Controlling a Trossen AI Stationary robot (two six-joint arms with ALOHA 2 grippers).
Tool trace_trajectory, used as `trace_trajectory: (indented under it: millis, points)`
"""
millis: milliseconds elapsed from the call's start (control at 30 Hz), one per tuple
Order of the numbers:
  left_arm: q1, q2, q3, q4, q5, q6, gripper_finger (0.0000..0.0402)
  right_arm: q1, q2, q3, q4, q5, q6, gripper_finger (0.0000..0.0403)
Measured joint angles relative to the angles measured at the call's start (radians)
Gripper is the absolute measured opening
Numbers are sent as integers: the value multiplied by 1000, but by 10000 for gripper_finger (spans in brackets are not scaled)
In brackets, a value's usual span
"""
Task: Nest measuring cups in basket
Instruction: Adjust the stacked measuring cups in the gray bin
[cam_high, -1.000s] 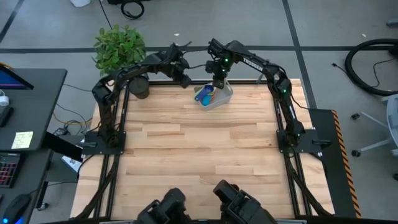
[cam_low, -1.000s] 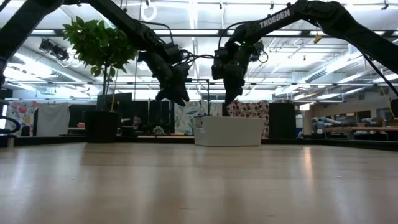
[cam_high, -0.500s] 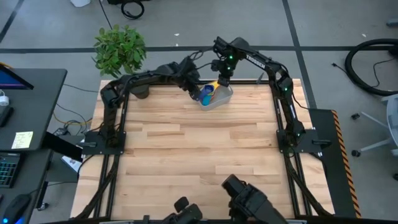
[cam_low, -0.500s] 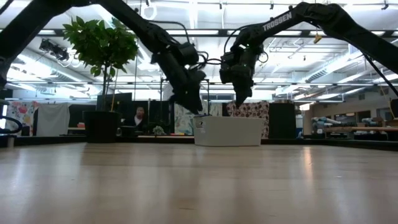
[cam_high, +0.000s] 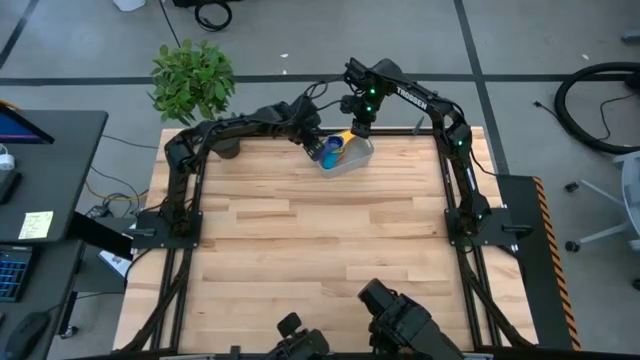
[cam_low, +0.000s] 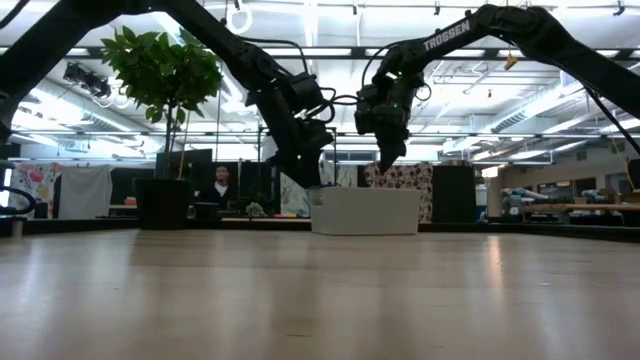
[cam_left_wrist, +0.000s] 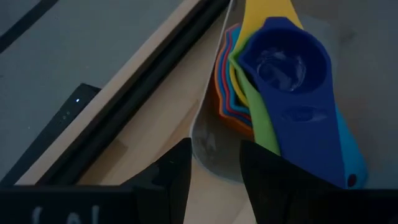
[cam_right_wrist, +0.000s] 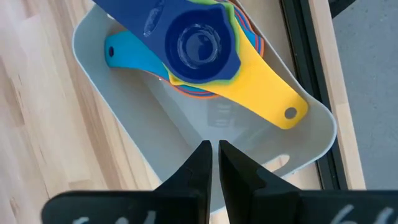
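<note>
The pale basket (cam_high: 362, 156) stands at the table's far edge, near the middle. Inside it the measuring cups (cam_high: 334, 150) lie nested in one stack: dark blue cup (cam_right_wrist: 199, 43) on top, yellow handle (cam_right_wrist: 264, 96), light blue handle (cam_right_wrist: 127, 53), green handle (cam_left_wrist: 261, 118), orange and red rims (cam_left_wrist: 225, 93). My left gripper (cam_high: 318, 147) is open and low at the basket's left end, its fingers on either side of the basket's corner wall (cam_left_wrist: 208, 140). My right gripper (cam_high: 358, 128) is shut and empty, above the basket (cam_right_wrist: 155, 118). My left gripper stands with one finger (cam_left_wrist: 177, 177) outside the basket's left corner and the other finger (cam_left_wrist: 267, 177) on the inner side, coming from above and from the table's left. I cannot tell whether either finger touches the wall.
A potted plant (cam_high: 195, 78) in a dark pot (cam_high: 226, 143) stands at the far left corner. A dark rail (cam_left_wrist: 143, 93) runs along the far edge behind the basket. Bare wood (cam_high: 320, 240) lies toward the near side. A person (cam_low: 222, 185) shows in the room beyond.
My left gripper has gone toward the table's right edge and down, to the basket's left end. My right gripper has drawn a little toward the far right, staying over the basket. The cups and basket have kept their place.
</note>
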Motion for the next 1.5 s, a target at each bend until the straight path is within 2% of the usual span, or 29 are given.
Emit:
trace_trajectory:
  millis: [333,667,1000,1167,1500]
  points:
    - [-26,1,0,-35,38,29,141,0,0,0,1,-11,-1,32]
    - [-50,1,0,-38,75,23,141,10,1,-1,-28,-84,52,30]
    - [-68,-22,2,-107,86,19,141,42,3,-131,-46,-108,75,10]
    - [-84,-26,20,-145,85,49,141,58,3,-167,-15,-104,74,12]
    - [-96,-26,20,-140,82,55,141,90,3,-240,32,-165,74,12]
